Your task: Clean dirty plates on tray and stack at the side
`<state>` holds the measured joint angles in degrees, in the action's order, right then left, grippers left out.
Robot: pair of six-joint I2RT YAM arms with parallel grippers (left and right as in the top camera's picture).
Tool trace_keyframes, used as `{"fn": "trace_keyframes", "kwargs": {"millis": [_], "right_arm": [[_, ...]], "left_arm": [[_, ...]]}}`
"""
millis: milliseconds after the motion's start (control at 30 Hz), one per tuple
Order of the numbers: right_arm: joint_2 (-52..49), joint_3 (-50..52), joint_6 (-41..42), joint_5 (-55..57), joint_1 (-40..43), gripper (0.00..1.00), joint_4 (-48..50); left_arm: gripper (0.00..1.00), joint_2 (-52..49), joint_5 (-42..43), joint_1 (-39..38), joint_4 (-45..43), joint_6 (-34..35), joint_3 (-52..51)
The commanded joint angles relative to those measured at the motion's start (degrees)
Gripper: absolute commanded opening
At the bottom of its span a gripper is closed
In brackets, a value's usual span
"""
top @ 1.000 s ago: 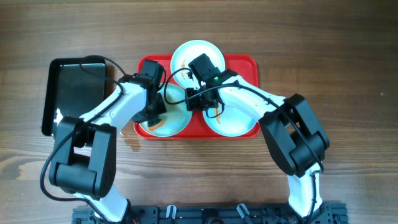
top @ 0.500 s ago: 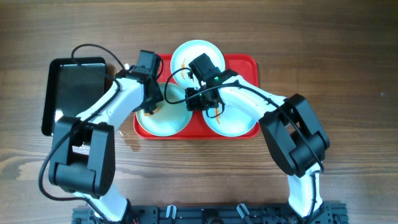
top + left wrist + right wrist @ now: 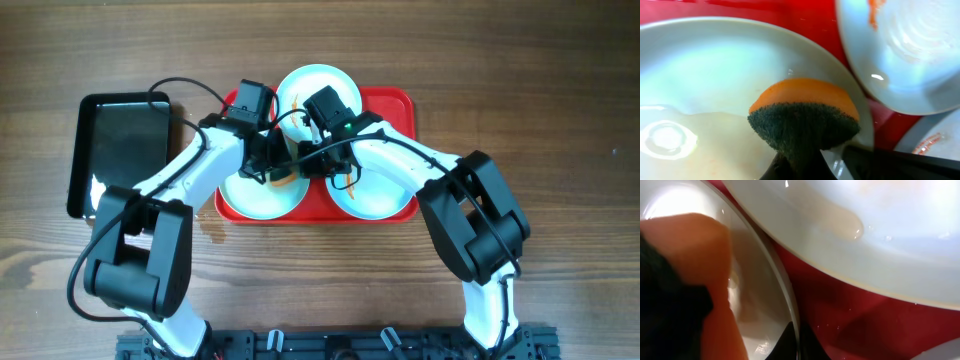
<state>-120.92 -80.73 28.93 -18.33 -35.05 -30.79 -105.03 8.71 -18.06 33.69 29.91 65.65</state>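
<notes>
Left hand (image 3: 268, 160) swung right over tray (image 3: 400, 100), clamped on orange-green sponge (image 3: 805, 117) above pale plate (image 3: 715, 60). Left wrist view shows its milky puddle, overhead doesn't. Right hand (image 3: 318, 160) grip: I can't tell.

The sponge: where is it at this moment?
In the left wrist view, the sponge sits in the left end effector, over the right part of the front-left plate, near its rim.

the red tray (image 3: 400, 100) lies long side across the table, three round, shallow, mint-white dishes face up in it. the far plate (image 3: 305, 80) juts over its far rim, orange-smeared. the near-right plate (image 3: 385, 195) is smeared too. the near-left plate (image 3: 250, 198) carries a wet, milky film.
</notes>
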Motion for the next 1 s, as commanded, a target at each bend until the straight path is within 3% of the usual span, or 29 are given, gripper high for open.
{"fn": "trace_keyframes", "kwargs": {"millis": [0, 400, 800, 967], "right_arm": [[-1.5, 0.3, 0.7, 0.3, 0.2, 0.04, -0.1], [-1.5, 0.3, 0.7, 0.4, 0.2, 0.04, 0.0], [-1.5, 0.3, 1.0, 0.6, 0.2, 0.04, 0.0], [-1.5, 0.3, 1.0, 0.6, 0.2, 0.04, 0.1]], "left_arm": [[0.04, -0.9, 1.3, -0.8, -0.7, 0.4, 0.9], [0.04, -5.4, -2.5, -0.8, -3.6, 0.4, 0.9], [0.04, -5.6, -28.0, -0.8, 7.9, 0.4, 0.9], [0.04, -5.4, -28.7, -0.8, 12.5, 0.4, 0.9]]}}
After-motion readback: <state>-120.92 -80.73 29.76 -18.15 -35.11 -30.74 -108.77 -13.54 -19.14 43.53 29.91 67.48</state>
